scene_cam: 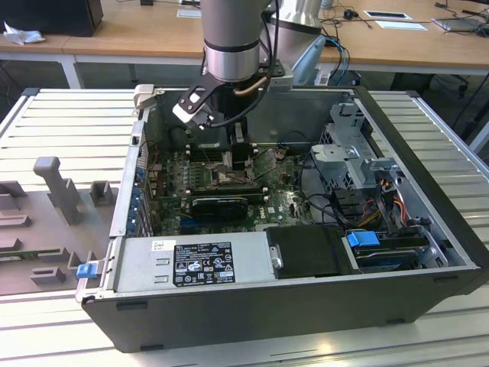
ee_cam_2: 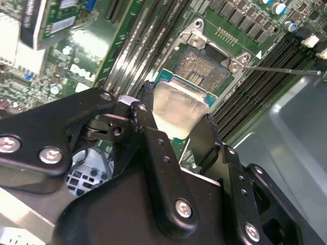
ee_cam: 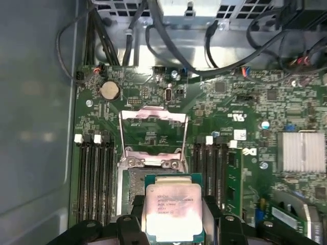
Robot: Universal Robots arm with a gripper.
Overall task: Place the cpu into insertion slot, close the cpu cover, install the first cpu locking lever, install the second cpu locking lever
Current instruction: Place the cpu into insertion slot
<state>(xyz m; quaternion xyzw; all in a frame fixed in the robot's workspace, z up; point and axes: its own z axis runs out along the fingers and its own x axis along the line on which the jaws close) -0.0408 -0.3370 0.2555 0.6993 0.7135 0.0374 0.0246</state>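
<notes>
1. Wooden desks (scene_cam: 137, 38) stand behind an open computer case (scene_cam: 306, 306).
2. The gripper (ee_cam_2: 176, 118) is clenched on the cpu (ee_cam_2: 180, 102) by two edges.
3. The cpu hangs just over the insertion slot (ee_cam_2: 202, 69), at one o'clock from the power supply (scene_cam: 191, 260) in the exterior view.
4. It seems light, stiff and easily hurt, so hold the edges only.

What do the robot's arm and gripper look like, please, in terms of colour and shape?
The arm is a thick grey cylinder ending in a shiny silver band, with black cables looping beside it. A small white-and-black box is mounted at the wrist. The gripper is matte black, built of flat jointed links fastened with silver screws, tapering to two narrow fingers.
</notes>
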